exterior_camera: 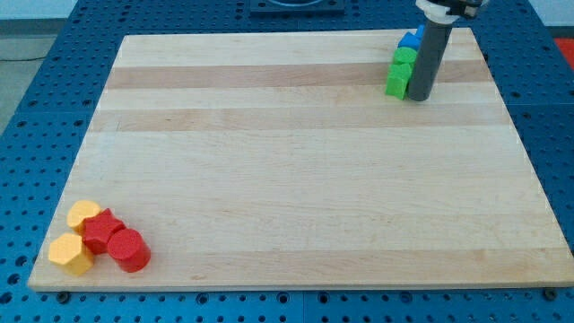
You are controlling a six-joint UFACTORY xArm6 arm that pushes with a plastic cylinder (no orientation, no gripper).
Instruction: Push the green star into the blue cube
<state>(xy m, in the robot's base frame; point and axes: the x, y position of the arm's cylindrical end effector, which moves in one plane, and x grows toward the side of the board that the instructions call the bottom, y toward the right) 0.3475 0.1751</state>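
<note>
Two green blocks sit near the wooden board's (296, 161) top right: one small green block (404, 56), its shape unclear, and a green block (398, 79) just below it, touching. A blue block (410, 39) sits directly above them, touching the upper green one, partly hidden by the dark rod. My tip (419, 96) rests immediately right of the lower green block; it has no jaws to open or close. At the bottom left cluster two yellow blocks (83, 213) (70, 253) and two red blocks (103, 230) (129, 250), close together.
</note>
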